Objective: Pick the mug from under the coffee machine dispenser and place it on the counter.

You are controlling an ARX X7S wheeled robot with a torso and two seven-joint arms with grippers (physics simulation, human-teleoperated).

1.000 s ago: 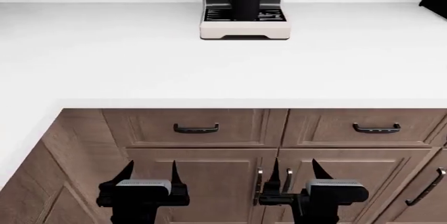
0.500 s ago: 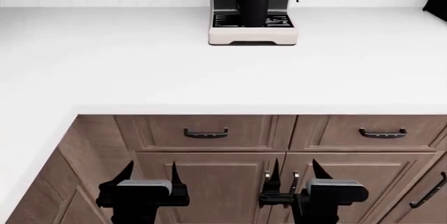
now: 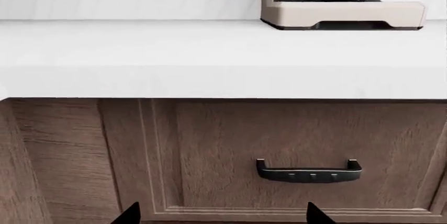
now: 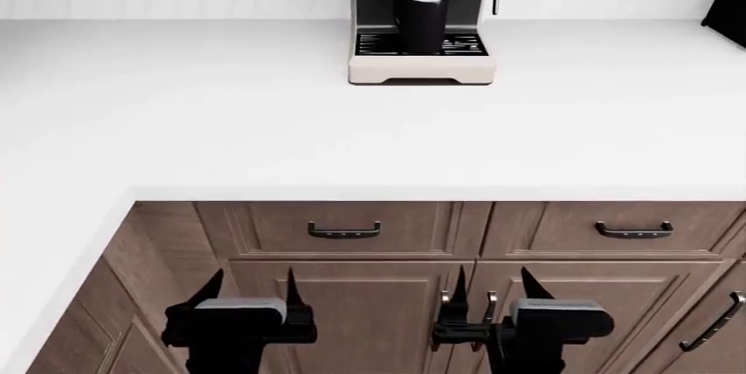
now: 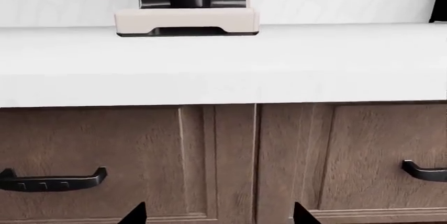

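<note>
Since the earlier frames the head view has shifted: the machine [image 4: 421,29] and the counter's front edge sit lower in the picture, and the cabinet fronts have slid down and rightward with them. Both grippers hold the same place in the frame as before.

From left to right, I note the following. The counter [image 4: 175,121] runs across the view and turns toward me at the left corner. My left gripper [image 4: 250,287] hangs low in front of the cabinets, its fingers spread apart and holding nothing; in the left wrist view only the two fingertips [image 3: 129,214] show, with a drawer handle [image 3: 309,171] above the right one and farther off. The machine stands at the back of the counter, slightly right of centre. The mug [image 4: 422,17] stands upright on the drip tray [image 4: 420,45], inside the black recess, well apart from both grippers. My right gripper [image 4: 491,285] hangs before the cabinet doors, its fingers likewise parted and empty. A dark object [image 4: 732,3] cuts in at the far right edge; I cannot tell what it is.
</note>
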